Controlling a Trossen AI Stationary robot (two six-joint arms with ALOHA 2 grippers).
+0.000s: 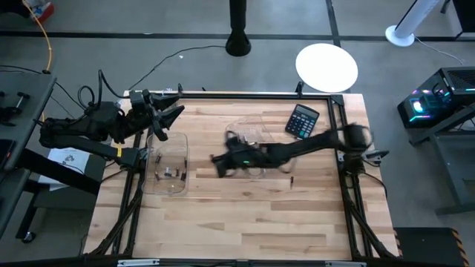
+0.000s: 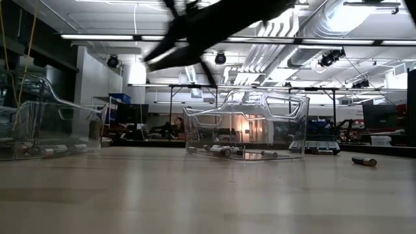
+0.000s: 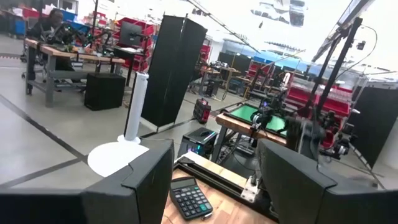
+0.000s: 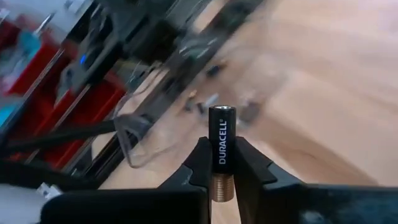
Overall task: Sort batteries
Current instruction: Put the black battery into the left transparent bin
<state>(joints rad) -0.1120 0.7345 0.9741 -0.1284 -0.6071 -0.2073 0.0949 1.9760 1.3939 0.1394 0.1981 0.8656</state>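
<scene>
My right gripper [image 1: 220,164] hovers over the table between two clear trays and is shut on a black, copper-ended Duracell battery [image 4: 222,146]. The left tray [image 1: 168,164] has a few batteries [image 1: 170,174] lying on its floor, and so does the middle tray [image 2: 247,127], where batteries [image 2: 224,151] show through the wall. One loose battery [image 1: 291,180] lies on its side on the wood, also seen in the low view [image 2: 364,161]. My left gripper [image 1: 159,120] is open above the table's far left corner, beyond the left tray. My right gripper pinches the battery between its two fingers [image 4: 198,163] at the lower half, just above the copper end [image 4: 221,185]. The black end stands out past the fingertips. The battery is lifted clear of the table.
A black calculator [image 1: 302,121] lies near the far right corner, also visible past my left gripper [image 3: 189,198]. The bare wooden table [image 1: 245,222] stretches along the near side. A dark metal frame runs along the table edges.
</scene>
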